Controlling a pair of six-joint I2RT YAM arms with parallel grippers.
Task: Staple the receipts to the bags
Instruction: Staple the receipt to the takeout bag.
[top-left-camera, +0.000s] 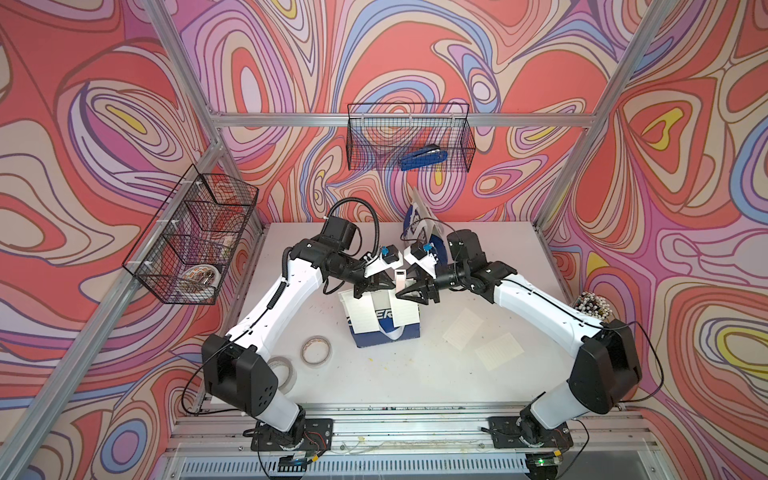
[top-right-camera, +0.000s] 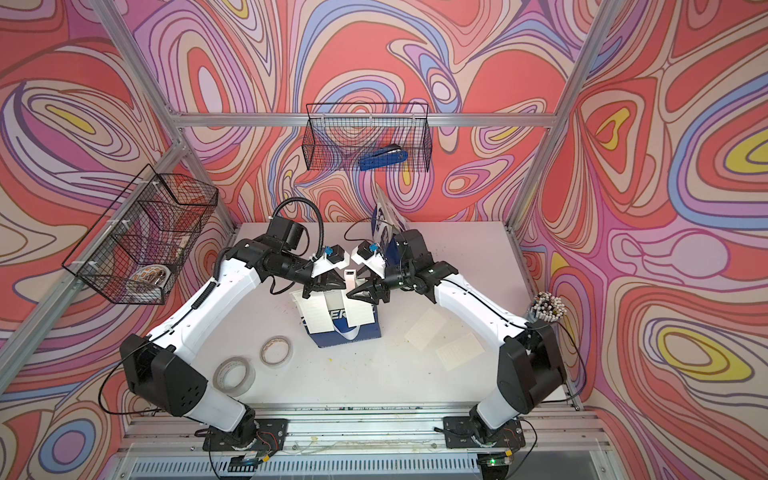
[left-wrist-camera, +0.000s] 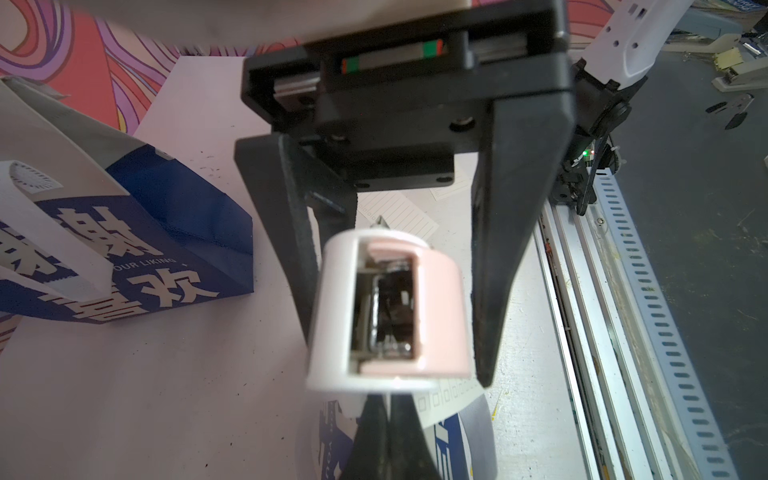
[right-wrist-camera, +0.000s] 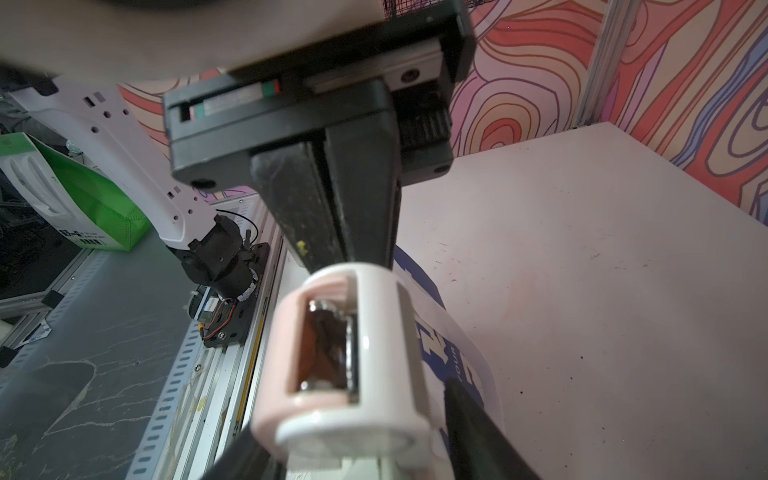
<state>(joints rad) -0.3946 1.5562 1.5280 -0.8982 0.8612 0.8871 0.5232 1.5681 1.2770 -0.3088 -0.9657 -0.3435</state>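
Observation:
A small white-and-pink stapler (top-left-camera: 400, 280) stands upright over the top edge of the standing "CHEER" bag (top-left-camera: 384, 328). Two receipts (top-left-camera: 365, 313) are on that bag and two more receipts (top-left-camera: 463, 326) lie on the table to its right. My right gripper (right-wrist-camera: 353, 411) is open, its fingers (left-wrist-camera: 494, 249) close on either side of the stapler (left-wrist-camera: 386, 311). My left gripper (left-wrist-camera: 390, 415) is shut, and the stapler hides its tips. The bag with Chinese characters (left-wrist-camera: 145, 249) leans at the back (top-left-camera: 417, 224).
A blue stapler (top-left-camera: 424, 160) lies in the wire basket (top-left-camera: 361, 137) on the back wall. Another wire basket (top-left-camera: 191, 241) hangs at the left. Two tape rolls (top-left-camera: 316, 351) lie front left, and a cup of pens (top-left-camera: 590, 307) stands at the right edge.

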